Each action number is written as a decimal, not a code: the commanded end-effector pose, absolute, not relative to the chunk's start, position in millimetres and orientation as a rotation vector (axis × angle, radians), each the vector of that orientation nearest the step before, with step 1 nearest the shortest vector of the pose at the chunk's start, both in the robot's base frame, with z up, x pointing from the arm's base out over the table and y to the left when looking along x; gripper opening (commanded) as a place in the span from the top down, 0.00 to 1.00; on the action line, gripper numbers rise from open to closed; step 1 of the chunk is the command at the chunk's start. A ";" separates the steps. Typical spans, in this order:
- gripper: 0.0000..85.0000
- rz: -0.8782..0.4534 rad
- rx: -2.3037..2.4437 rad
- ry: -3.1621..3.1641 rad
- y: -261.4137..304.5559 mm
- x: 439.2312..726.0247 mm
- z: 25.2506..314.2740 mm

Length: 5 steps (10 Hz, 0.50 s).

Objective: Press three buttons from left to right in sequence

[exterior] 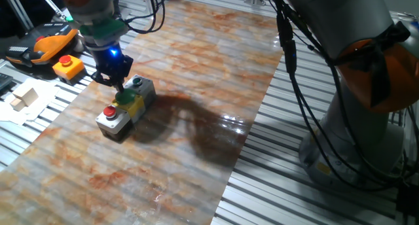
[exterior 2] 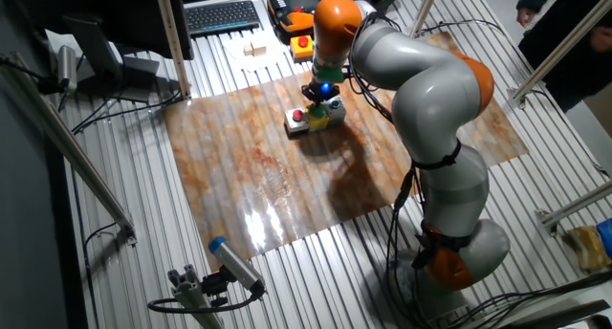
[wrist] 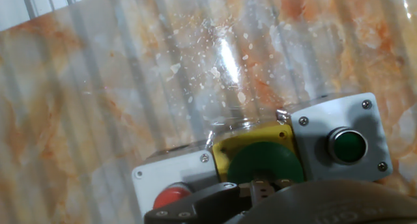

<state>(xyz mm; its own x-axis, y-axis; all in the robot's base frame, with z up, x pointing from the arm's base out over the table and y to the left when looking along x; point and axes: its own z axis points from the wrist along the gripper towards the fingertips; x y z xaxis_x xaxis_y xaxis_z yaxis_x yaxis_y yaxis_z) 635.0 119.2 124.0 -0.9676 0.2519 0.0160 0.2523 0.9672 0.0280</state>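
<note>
**Three buttons under the claw**

Three buttons form one touching row on the marbled desk, toward its far-left part, with bare surface all around. Boxes run grey with red cap, yellow with green dome, grey with dark-green cap. The claw sits on the dome; its fingers are fully shut.

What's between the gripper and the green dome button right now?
Nothing visible. The gripper sits directly over the green dome button on the yellow box, at or just above it. The red button and dark-green button flank it, uncovered.
</note>
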 end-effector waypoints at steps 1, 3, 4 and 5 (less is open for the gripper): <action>1.00 -0.046 -0.388 -3.108 118.6 634.0 122.2; 1.00 -0.037 -0.360 -3.119 117.2 631.7 118.2; 1.00 -0.040 -0.357 -3.116 118.6 629.3 115.4; 1.00 -0.039 -0.362 -3.121 120.0 626.9 111.4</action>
<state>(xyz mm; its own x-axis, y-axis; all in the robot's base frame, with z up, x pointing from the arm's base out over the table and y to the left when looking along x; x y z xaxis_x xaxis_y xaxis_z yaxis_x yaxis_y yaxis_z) 626.9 119.7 111.3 -0.9735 0.2288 0.0034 0.2288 0.9732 0.0249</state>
